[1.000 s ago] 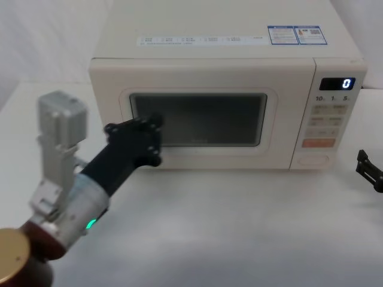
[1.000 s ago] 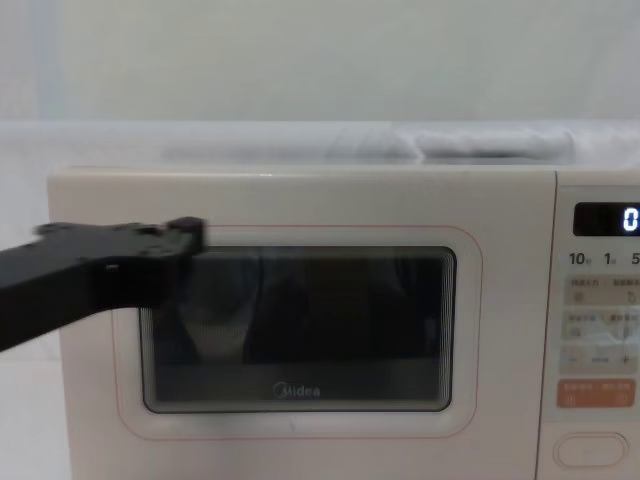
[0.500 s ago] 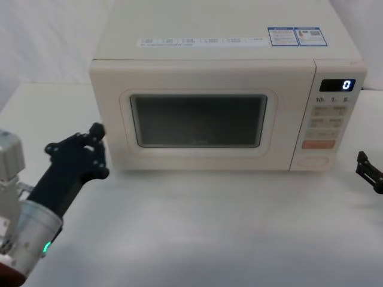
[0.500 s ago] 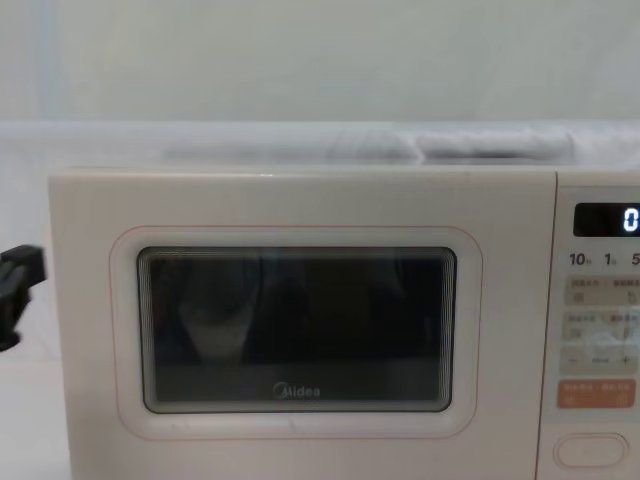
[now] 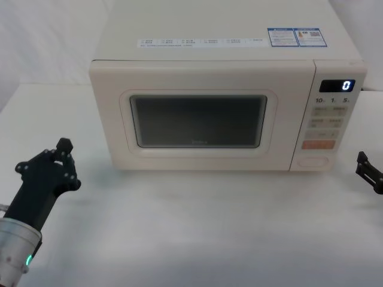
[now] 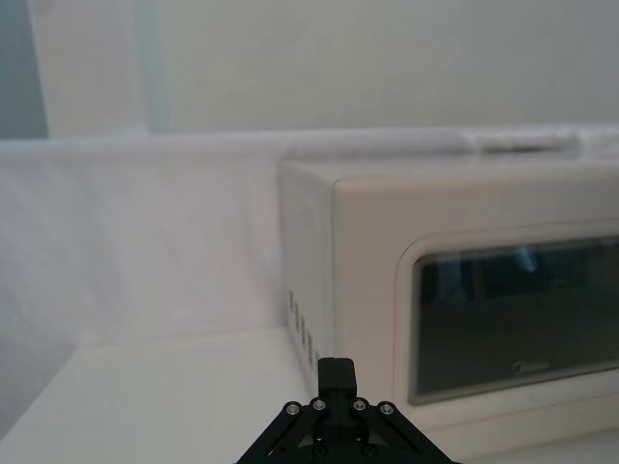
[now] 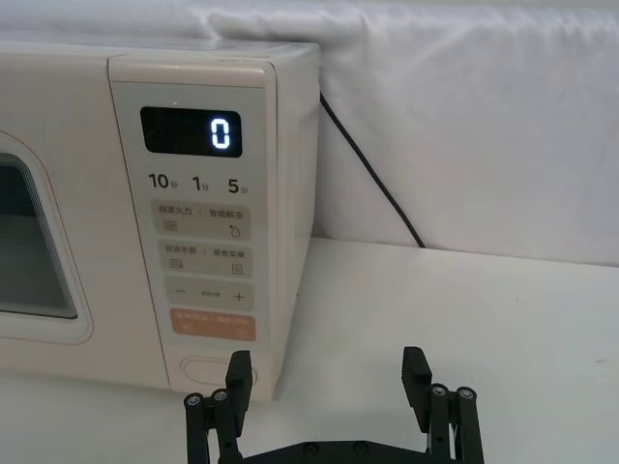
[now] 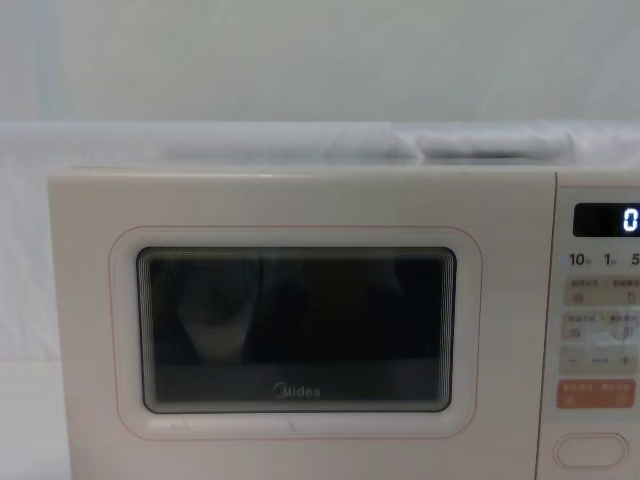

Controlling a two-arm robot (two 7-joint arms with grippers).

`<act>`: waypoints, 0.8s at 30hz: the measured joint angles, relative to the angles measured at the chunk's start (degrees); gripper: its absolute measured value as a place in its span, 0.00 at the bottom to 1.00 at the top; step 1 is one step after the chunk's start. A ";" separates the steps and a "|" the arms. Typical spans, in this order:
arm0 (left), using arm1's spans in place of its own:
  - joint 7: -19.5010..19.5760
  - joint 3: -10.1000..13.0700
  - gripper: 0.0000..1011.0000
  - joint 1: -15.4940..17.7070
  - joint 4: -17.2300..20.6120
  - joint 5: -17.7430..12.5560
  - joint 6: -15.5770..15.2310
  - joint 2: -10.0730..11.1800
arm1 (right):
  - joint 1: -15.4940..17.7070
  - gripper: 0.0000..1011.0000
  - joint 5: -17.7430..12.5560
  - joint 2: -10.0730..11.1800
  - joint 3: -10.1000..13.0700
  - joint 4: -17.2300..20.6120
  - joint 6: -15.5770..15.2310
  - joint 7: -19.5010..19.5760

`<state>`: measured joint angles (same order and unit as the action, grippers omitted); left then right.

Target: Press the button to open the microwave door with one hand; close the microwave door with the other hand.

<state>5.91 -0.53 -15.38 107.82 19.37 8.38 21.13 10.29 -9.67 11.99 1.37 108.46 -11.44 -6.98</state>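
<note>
Now, status log:
Door: microwave door (image 5: 197,122) sits flush w/ the front, shut; glass dark, "Midea" logo readable in chest view.
Change: 1 s ago my left gripper (image 5: 46,167) was up against the door glass; 0.5 s ago off the left corner; now back over the table (image 5: 197,227), well apart from the oven, low left in head view.
Left claw: fingers look clenched together, nothing in them.
Right claw: right gripper (image 7: 329,391) released, jaws spread, empty; parked at right edge of table, near the keypad side.
Button: the button (image 7: 208,371) at bottom of keypad strip, under the orange key (image 7: 213,324); untouched right now.
Display: display (image 5: 337,85) reads 0.
Meaning: I judge the close step done; both arms clear, task looks about complete.
</note>
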 joint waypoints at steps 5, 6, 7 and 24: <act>-0.35 -0.61 0.00 -0.36 -1.43 -0.26 -0.82 -1.18 | 0.00 0.99 0.00 0.00 0.00 0.00 0.00 0.00; -0.42 -0.67 0.00 -0.37 -1.61 -0.36 -1.01 -1.34 | 0.00 0.99 0.00 0.00 0.00 0.00 0.00 0.00; -0.52 -0.74 0.00 -0.39 -1.82 -0.46 -1.28 -1.53 | 0.00 0.99 0.00 0.00 0.00 0.00 0.00 0.00; 1.09 -1.33 0.00 1.71 -5.13 -1.47 -5.17 -3.93 | 0.00 0.99 0.00 0.00 0.00 0.00 0.00 0.00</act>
<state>6.99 -1.86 -13.68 102.69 17.90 3.21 17.20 10.29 -9.67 11.99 1.37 108.46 -11.45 -6.98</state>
